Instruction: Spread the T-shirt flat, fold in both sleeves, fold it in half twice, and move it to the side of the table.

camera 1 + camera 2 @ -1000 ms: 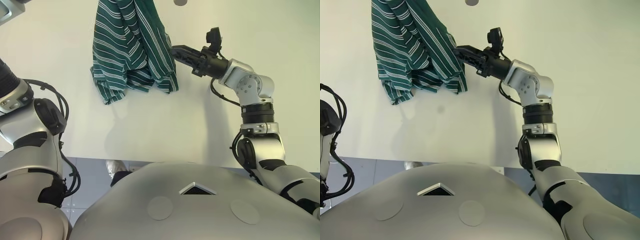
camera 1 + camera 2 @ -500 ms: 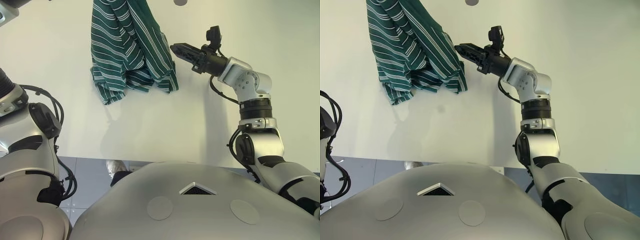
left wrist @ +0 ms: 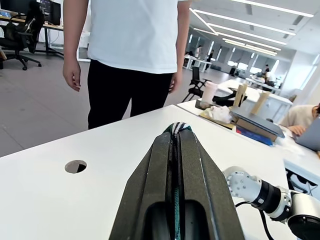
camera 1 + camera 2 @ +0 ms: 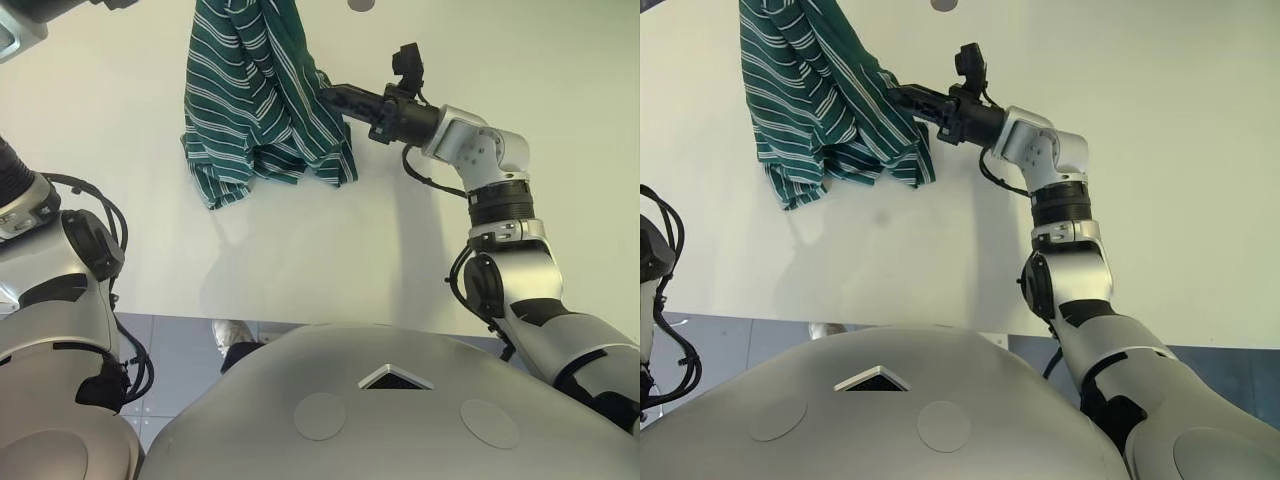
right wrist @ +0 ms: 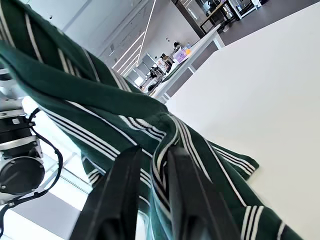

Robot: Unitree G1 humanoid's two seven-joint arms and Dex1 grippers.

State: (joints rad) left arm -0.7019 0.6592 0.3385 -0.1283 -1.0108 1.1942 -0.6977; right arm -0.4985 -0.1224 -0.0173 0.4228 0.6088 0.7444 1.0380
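Note:
The green T-shirt (image 4: 260,100) with white stripes hangs bunched from above the white table (image 4: 300,260), its lower hem crumpled at the tabletop. In the left wrist view my left gripper (image 3: 175,131) is raised over the table and shut on a thin edge of the striped cloth. My right gripper (image 4: 328,95) reaches in from the right and meets the shirt's right edge. In the right wrist view its fingers (image 5: 115,200) are nearly shut and closing, with a fold of the shirt (image 5: 100,115) running between them.
A small round hole (image 3: 75,166) sits in the tabletop at the far side. The table's near edge (image 4: 300,322) runs just in front of me. Bare tabletop stretches to the right of the shirt and to its left.
Half a second ago my right gripper stood at the shirt's right edge; it has since moved a little left, further into the cloth. The shirt hangs about as before.

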